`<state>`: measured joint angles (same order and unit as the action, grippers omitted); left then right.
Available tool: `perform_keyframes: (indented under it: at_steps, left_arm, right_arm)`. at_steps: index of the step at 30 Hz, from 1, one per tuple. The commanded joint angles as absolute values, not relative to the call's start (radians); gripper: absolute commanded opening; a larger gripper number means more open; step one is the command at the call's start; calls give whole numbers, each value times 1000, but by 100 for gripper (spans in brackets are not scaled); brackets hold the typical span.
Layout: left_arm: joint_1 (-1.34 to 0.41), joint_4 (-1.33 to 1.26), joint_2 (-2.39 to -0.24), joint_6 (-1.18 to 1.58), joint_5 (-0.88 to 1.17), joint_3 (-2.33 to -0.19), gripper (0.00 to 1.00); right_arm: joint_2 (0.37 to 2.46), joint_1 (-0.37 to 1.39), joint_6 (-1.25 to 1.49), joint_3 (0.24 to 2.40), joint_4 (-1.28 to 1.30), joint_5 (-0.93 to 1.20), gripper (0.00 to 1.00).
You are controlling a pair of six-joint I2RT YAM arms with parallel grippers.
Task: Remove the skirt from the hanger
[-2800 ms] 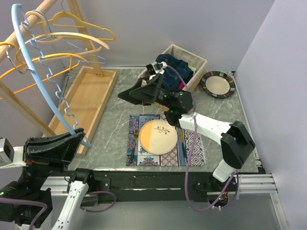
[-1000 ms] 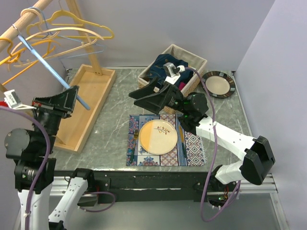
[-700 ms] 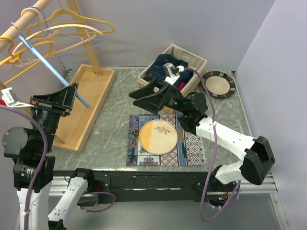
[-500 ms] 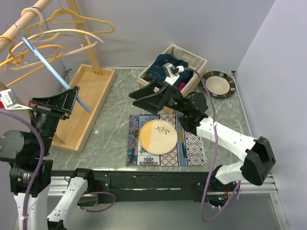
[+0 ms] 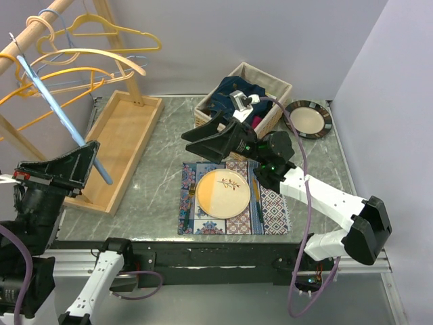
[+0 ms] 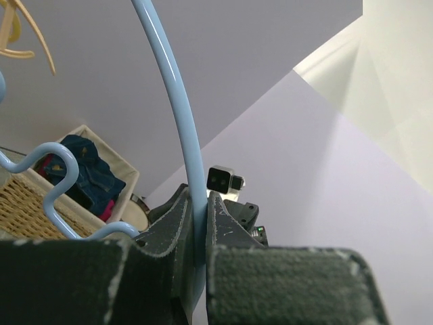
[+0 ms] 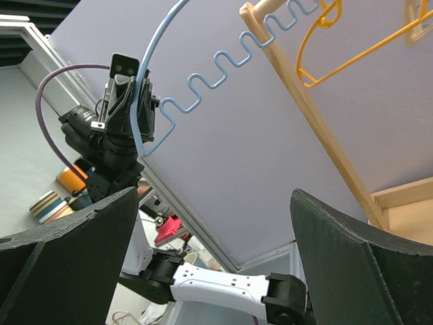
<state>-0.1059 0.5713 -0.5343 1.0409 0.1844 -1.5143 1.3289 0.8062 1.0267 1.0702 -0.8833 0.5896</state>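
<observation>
Grey-green table point(image 5: 162, 135) w/ wooden tray point(image 5: 122, 145), basket point(image 5: 265, 73), dark plate point(image 5: 307, 119), placemat point(image 5: 210, 222).

Wooden tray point(image 5: 122, 142) at left, wicker basket point(image 5: 268, 74) at back, dark-rimmed plate point(image 5: 308, 119) beside it, cream plate point(image 5: 223, 193) on patterned placemat point(image 5: 275, 204)

The overhead camera hangs above and behind the two arm bases, looking steeply down and forward over the whole surface point(image 5: 162, 135) from well back; the left wrist camera sits just behind the left hand point(image 6: 197, 196), tipped upward and facing rightward, so near that the blue hanger point(image 6: 177, 128) runs large through its middle; the right wrist camera peers out between the fingers of the right hand point(image 7: 215, 195), angled up and leftward; the wrist views face each other, each catching the opposite arm; all three share the blue hanger; overhead and left wrist share the basket point(image 5: 267, 74).
</observation>
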Motion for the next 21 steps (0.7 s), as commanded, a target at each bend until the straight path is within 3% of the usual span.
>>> perform_keyframes:
  at_steps: [1,13,21]
  left_arm:
    - [-98,486,-538,954,238,-1549,1]
    - [-100,333,-603,1012,440,-1563,1]
    - [-98,385,-588,1006,358,-1594,1]
  right_arm:
    - [1255,821,977,1080,-867,565,100]
    - [1184,821,910,1062,-804,545,100]
    - [1154,822,876,1054,-755,529,100]
